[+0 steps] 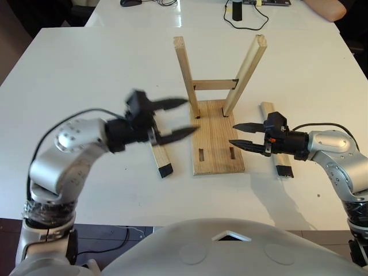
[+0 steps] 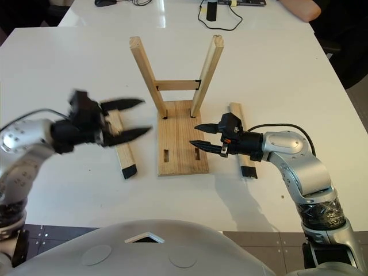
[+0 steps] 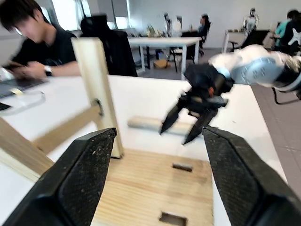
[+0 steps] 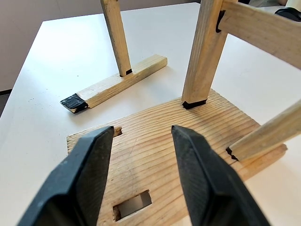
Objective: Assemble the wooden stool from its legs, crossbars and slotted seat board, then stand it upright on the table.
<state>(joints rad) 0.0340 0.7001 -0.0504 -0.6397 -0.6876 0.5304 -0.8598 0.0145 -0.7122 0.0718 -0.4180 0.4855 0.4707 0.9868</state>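
Done: seat board point(image 1: 217, 138) lies flat mid-table point(image 1: 86, 69); two legs point(image 1: 187, 75) stand in its far slots, joined by a crossbar point(image 1: 215, 84).
Remaining: near slots point(image 1: 203, 154) are empty; two loose legs point(image 1: 161, 158) lie beside the board; the stool is not yet upright.
Left gripper point(image 1: 192, 116): wide open, empty, raised near the board's left edge.
Right gripper point(image 1: 233, 134): open, empty, at the board's right edge.

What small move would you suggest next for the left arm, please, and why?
Probably lower the open left pincer onto the loose leg lying beside the seat board: its two near slots are empty, and the pincer holds nothing.
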